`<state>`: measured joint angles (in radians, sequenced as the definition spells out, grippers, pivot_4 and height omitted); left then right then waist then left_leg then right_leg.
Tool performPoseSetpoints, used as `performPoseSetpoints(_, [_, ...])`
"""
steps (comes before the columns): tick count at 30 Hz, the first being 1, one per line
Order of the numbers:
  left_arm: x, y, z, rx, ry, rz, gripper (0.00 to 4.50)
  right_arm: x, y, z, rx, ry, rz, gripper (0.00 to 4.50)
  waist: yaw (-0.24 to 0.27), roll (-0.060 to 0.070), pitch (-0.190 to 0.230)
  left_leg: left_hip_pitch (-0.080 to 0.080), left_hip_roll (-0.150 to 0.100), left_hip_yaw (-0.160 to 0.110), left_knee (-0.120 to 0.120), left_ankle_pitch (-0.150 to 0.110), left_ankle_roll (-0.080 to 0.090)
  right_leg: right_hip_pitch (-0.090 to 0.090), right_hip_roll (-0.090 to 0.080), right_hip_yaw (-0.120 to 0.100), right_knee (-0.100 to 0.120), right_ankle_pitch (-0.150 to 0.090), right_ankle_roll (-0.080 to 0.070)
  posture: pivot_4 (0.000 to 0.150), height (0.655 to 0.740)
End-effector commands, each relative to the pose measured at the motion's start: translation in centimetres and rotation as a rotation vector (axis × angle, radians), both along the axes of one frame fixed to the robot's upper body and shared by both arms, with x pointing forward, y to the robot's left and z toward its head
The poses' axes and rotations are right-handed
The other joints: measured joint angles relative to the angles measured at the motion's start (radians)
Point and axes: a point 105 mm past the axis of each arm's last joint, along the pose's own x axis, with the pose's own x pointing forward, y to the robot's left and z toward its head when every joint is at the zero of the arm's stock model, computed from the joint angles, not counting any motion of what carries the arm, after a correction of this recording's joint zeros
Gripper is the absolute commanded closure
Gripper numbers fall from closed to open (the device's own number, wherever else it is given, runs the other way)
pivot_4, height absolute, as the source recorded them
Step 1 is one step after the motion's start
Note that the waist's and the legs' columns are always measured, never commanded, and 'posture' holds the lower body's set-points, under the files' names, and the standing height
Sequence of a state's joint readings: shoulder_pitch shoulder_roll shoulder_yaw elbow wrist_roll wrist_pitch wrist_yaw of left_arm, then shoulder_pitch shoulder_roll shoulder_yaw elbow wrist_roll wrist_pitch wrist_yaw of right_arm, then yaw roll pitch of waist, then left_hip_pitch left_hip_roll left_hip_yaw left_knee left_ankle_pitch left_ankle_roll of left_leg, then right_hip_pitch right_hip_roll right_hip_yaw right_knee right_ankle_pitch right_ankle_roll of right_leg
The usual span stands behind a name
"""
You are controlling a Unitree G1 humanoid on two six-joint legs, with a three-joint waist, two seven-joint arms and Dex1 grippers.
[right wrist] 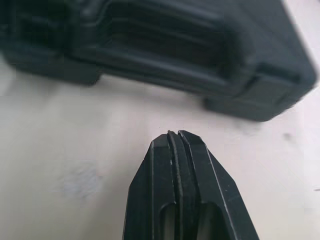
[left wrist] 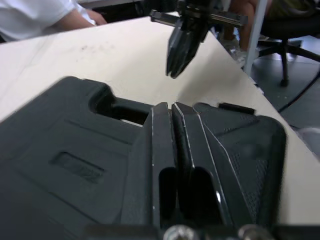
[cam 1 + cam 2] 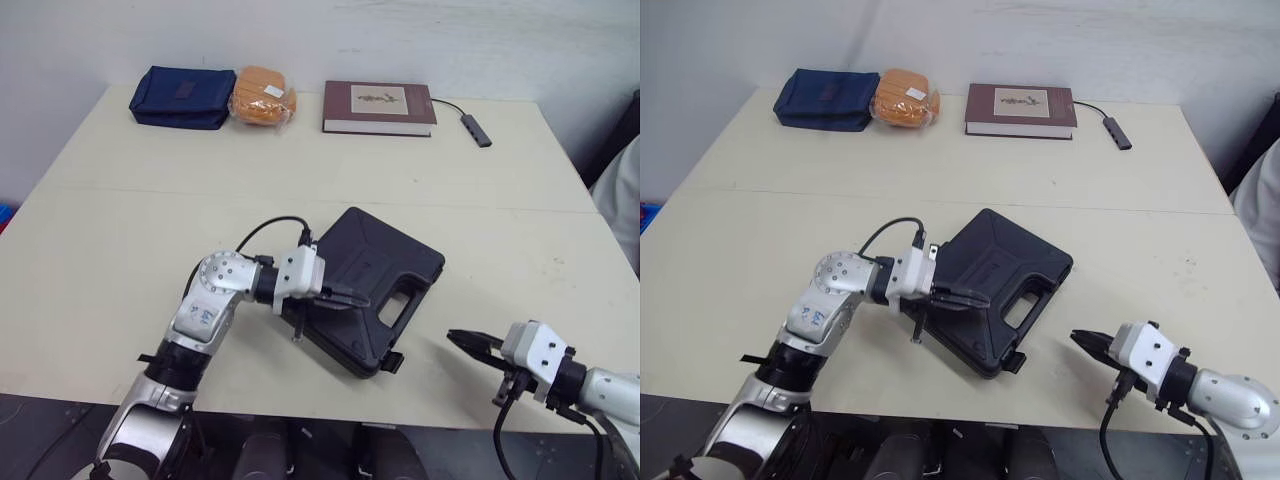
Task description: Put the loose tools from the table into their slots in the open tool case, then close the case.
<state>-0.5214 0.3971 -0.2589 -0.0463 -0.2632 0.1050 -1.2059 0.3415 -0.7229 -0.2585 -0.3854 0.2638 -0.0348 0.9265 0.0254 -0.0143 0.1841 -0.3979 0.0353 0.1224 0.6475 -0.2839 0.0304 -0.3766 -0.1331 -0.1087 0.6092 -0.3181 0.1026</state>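
The black tool case (image 3: 385, 275) lies closed near the table's front edge, its handle cutout (image 3: 400, 308) toward the right and a latch (image 3: 392, 362) sticking out at its near corner. My left gripper (image 3: 350, 298) is shut and is above the lid (image 2: 75, 150), with nothing held. My right gripper (image 3: 462, 341) is shut and empty, just above the table to the right of the case, pointing at its handle side (image 1: 165, 47). That same right gripper (image 2: 181, 50) hangs beyond the case in the left wrist view.
At the table's far edge lie a navy pouch (image 3: 183, 96), an orange bagged item (image 3: 263, 97), a maroon book (image 3: 379, 107) and a small cabled adapter (image 3: 477, 129). A person's white sleeve (image 3: 620, 195) shows at the right edge. Bare tabletop (image 3: 130, 260) spreads left of the case.
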Motion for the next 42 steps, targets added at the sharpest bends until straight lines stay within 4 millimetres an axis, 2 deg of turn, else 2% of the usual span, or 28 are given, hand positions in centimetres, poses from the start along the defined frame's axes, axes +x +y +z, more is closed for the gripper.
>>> performPoseSetpoints(1, [-1.4,-0.6,0.0,0.022,-0.040,-0.030,4.45,-0.8,1.4,-0.1,0.023,-0.007,0.045,4.50,0.000,0.000,0.000,0.000,0.000,0.000,0.000,0.000,0.000,0.000,0.000,0.000,0.000,0.000,0.000,0.150,0.7400])
performPoseSetpoints(11, [-2.2,-1.0,-1.1,0.104,-0.047,-0.032,4.45,-2.2,3.2,-1.4,0.076,0.077,0.098,4.50,0.000,0.000,0.000,0.000,0.000,-0.001,0.000,-0.002,0.003,0.000,0.000,0.000,0.000,0.000,0.000,0.150,0.7400])
performPoseSetpoints(15, [-1.7,-1.5,-2.6,0.184,-0.037,0.014,4.45,-2.5,5.4,-1.5,0.132,0.096,0.139,4.50,0.003,0.001,0.000,0.000,0.000,-0.001,0.000,-0.002,0.003,0.000,0.000,0.000,0.000,0.000,0.000,0.150,0.7400])
performPoseSetpoints(18, [-1.9,-1.4,-3.7,0.234,0.014,0.022,4.45,-2.6,5.8,-1.7,0.138,0.114,0.149,4.50,0.004,0.002,-0.001,0.000,-0.001,-0.002,0.001,-0.002,0.003,0.001,-0.001,-0.001,0.000,0.000,0.000,0.150,0.7400])
performPoseSetpoints(22, [-1.5,-1.3,-4.6,0.264,-0.007,0.062,4.45,-2.9,6.4,-1.9,0.139,0.131,0.176,4.50,0.005,0.002,-0.001,0.000,-0.001,-0.002,0.001,-0.003,0.005,0.002,-0.002,-0.001,0.000,0.000,0.000,0.150,0.7400])
performPoseSetpoints(28, [-2.2,-1.3,-5.7,0.298,0.030,0.049,4.45,-2.6,7.6,-1.1,0.214,0.127,0.191,4.50,0.002,0.005,-0.003,0.003,-0.001,-0.002,0.001,-0.003,0.005,0.003,-0.002,0.000,0.000,0.000,0.000,0.150,0.7400])
performPoseSetpoints(37, [-2.1,-1.2,-6.1,0.319,0.054,0.064,4.45,-2.6,8.3,-0.1,0.206,0.112,0.227,4.50,0.002,0.007,-0.005,0.003,-0.001,-0.002,0.001,-0.003,0.005,0.003,-0.001,0.000,0.000,0.000,0.000,0.150,0.7400])
performPoseSetpoints(42, [-2.3,-0.5,-7.2,0.381,0.065,0.062,4.45,-2.5,8.7,0.5,0.211,0.104,0.245,4.50,0.001,0.007,-0.006,0.003,0.000,-0.002,0.000,-0.003,0.005,0.004,-0.001,0.000,0.000,0.000,0.000,0.150,0.7400])
